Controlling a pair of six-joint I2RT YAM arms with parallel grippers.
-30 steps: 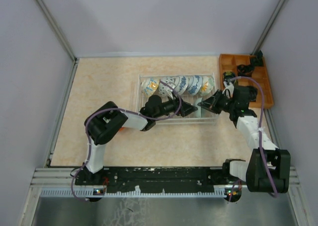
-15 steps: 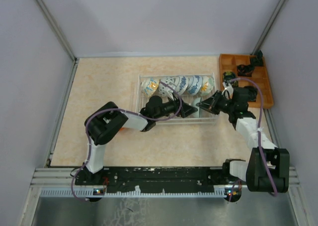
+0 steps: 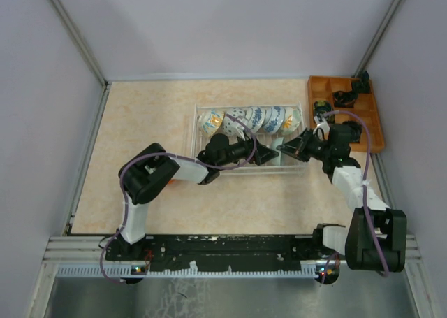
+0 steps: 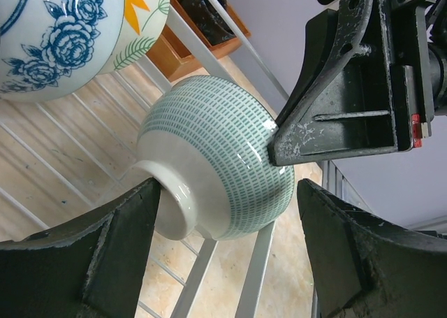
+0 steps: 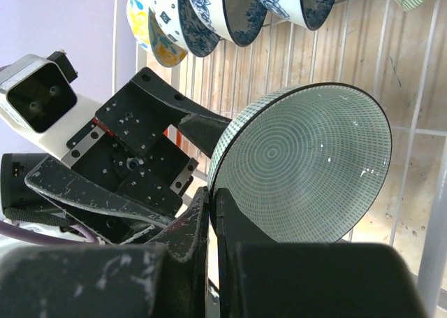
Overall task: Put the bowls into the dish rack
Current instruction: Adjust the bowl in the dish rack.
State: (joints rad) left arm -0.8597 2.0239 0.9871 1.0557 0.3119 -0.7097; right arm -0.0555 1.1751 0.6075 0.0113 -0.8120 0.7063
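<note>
Near the right end of the dish rack [image 3: 196, 143], toward its near side, the step in hand looks like seating one more bowl. The right gripper [image 5: 213, 196] is clamped on the rim of the green-patterned bowl [image 4: 209, 157], holding it on edge over the rack's wires. The left gripper [image 4: 229, 190] stands wide with a finger on either side of that bowl and holds nothing. Whether the bowl's foot already rests on the wires I cannot tell. The next move probably calls for the left gripper to steady or take the bowl, or for the right to ease it down and let go without it rolling. Space is tight, because the two grippers nearly meet around the bowl and either could knock the other. Along the far side of the rack, the row of bowls [image 3: 251, 119] stands on edge just beyond and could be bumped. Off the rack, at the table's [image 3: 140, 122] far right corner, the orange tray [image 3: 311, 94] holds black items [image 3: 353, 91], clear of the work.
</note>
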